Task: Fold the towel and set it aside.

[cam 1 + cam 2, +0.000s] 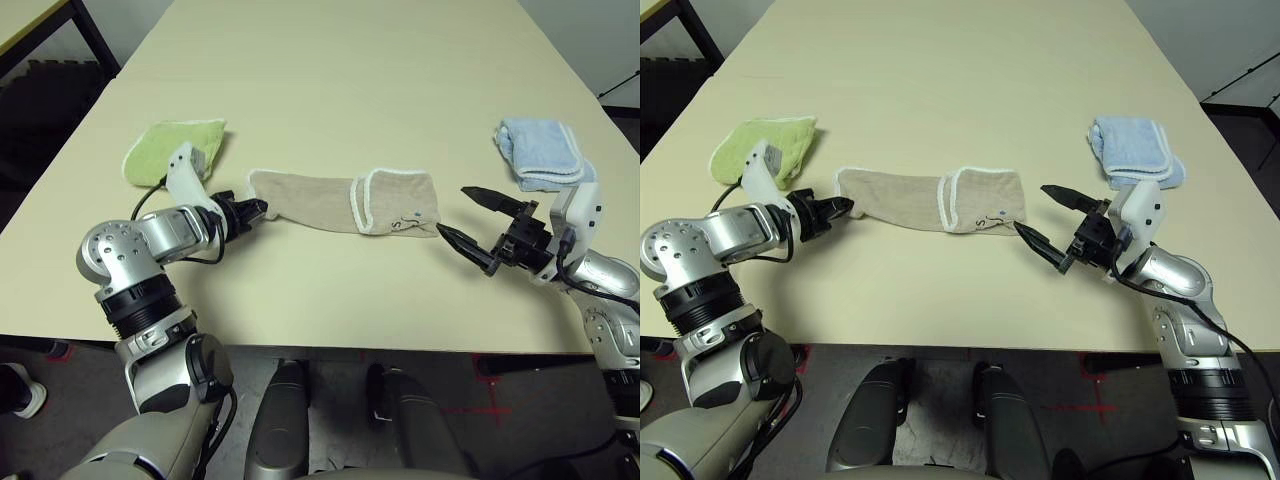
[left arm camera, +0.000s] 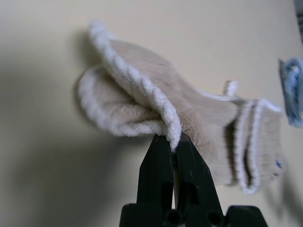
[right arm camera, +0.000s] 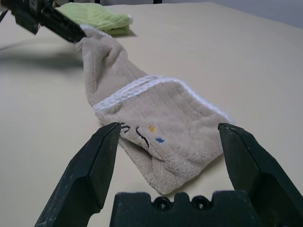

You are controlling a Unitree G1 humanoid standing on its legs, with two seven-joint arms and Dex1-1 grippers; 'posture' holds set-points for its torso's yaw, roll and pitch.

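- The beige towel (image 1: 345, 202) is laid across the middle of the table (image 1: 330, 90) as a long strip, already doubled over; the white-trimmed flap with the small logo is at its 3 o'clock end.
- The left gripper (image 1: 257, 211) is clamped on the towel's 9 o'clock end; in the left wrist view the jaws are pressed together on the white hem, with both layers pinched so the end can be lifted as one.
- That end is raised slightly off the table, judged as the start of carrying it over toward 3 o'clock for the next fold.
- The right gripper (image 1: 462, 214) is held just beside the logo end, jaws wide apart and nothing gripped; it is not touching the cloth, and is probably waiting to pin or take that end.
- A green towel (image 1: 175, 148) is lying folded at 10 o'clock, close behind the left gripper; a blue towel (image 1: 540, 152) at 2 o'clock, behind the right gripper. Both are apart from the beige one.
- Folding is judged partly done; setting aside is not yet done.
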